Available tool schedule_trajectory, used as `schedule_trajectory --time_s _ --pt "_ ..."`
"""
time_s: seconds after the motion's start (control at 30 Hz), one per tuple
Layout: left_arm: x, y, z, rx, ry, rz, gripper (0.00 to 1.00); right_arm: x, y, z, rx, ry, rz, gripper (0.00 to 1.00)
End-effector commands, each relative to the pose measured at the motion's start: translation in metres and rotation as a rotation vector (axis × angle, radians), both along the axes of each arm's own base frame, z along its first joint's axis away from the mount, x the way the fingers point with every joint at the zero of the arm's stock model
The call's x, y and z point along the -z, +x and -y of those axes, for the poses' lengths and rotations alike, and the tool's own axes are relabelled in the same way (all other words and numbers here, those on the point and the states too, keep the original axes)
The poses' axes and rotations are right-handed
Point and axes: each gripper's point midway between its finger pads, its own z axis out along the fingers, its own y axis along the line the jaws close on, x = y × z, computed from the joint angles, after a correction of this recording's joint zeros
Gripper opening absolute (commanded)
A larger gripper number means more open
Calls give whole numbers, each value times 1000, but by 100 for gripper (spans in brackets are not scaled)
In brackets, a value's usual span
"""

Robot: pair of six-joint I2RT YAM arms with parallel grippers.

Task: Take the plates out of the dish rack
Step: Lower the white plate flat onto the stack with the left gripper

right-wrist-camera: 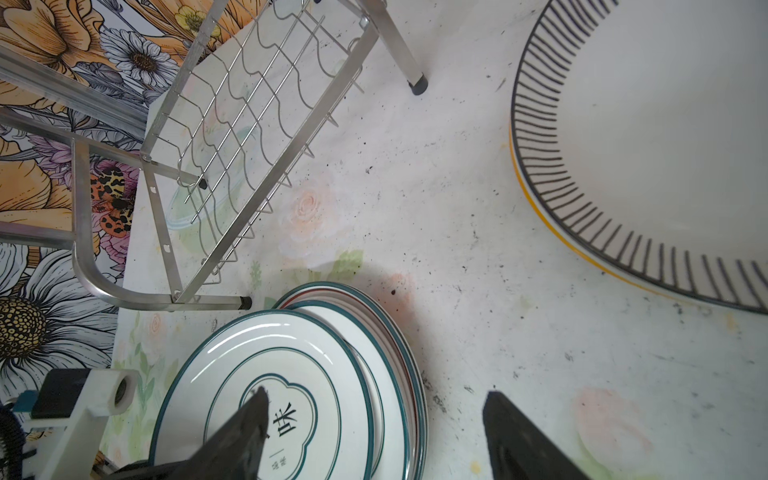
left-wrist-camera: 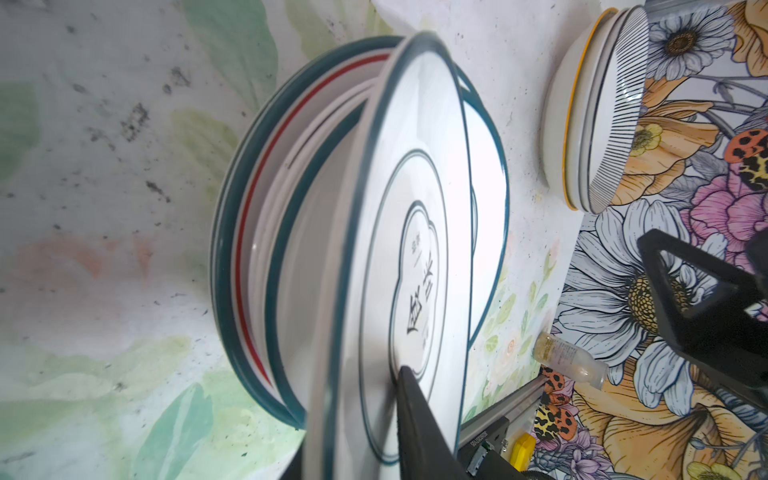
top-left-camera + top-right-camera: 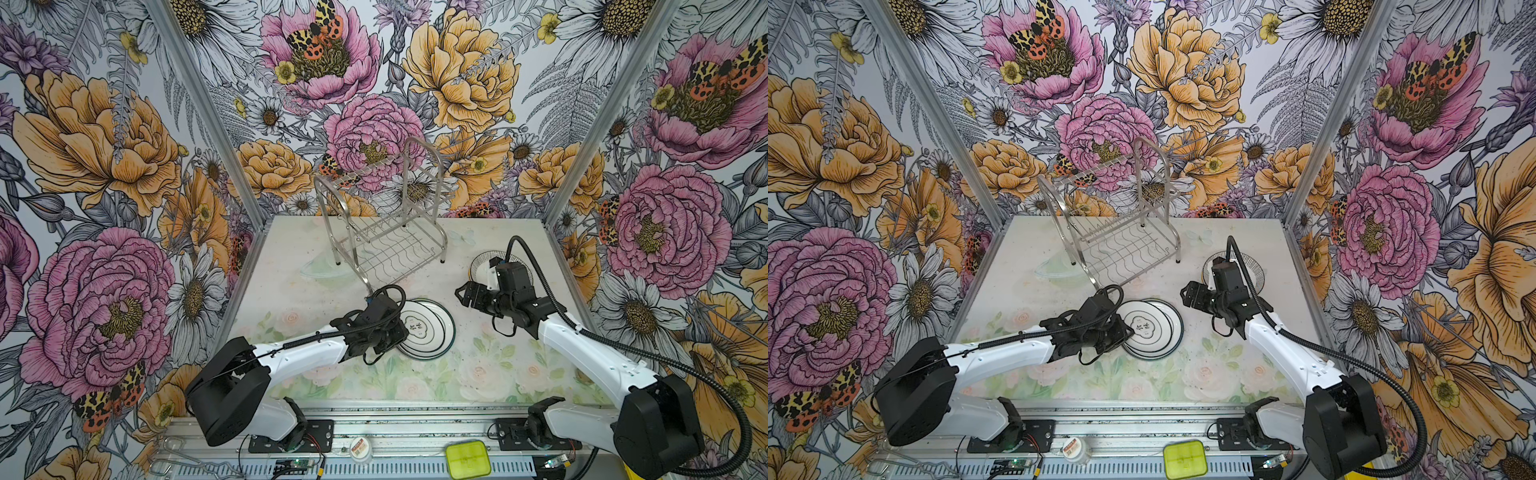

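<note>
Floral wallpaper all round, pastel flowery worktop (image 3: 478,374) underneath. Dish rack (image 3: 390,249) stands at 12 o'clock. Teal-rimmed plates (image 2: 245,232) are stacked mid-worktop, cloud-emblem plate (image 3: 424,328) tilted on top. My left claw (image 3: 401,331) is at its 9 o'clock rim, one finger (image 2: 415,419) across its face. Can't tell if I'm squeezing. Right claw (image 1: 376,392) hovers wide open at the stack's 3 o'clock, and the striped-rim plates (image 3: 482,266) are piled at 2 o'clock.

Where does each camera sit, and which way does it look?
Both top views: high at the front, looking down on table, dish rack, left arm, right arm.
Left wrist: on the left arm, facing the plate stack; one end effector finger shows.
Right wrist: on the right arm, looking down at the table; both fingers show.
Shared: every view shows that stack.
</note>
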Motion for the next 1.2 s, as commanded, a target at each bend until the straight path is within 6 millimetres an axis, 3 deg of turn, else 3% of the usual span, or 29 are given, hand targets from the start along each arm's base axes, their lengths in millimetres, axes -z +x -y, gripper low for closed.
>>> schedule_trajectory --time_s 0.0,0.73,1.17 --pt "-3 -5 2 5 -14 -15 25 -2 0 3 -1 -10 15 83" --pt "0 -9 -2 19 60 -57 50 -6 -1 2 -14 -4 29 83" --pt "7 -9 12 69 96 -85 50 -6 -3 1 -31 -7 31 83"
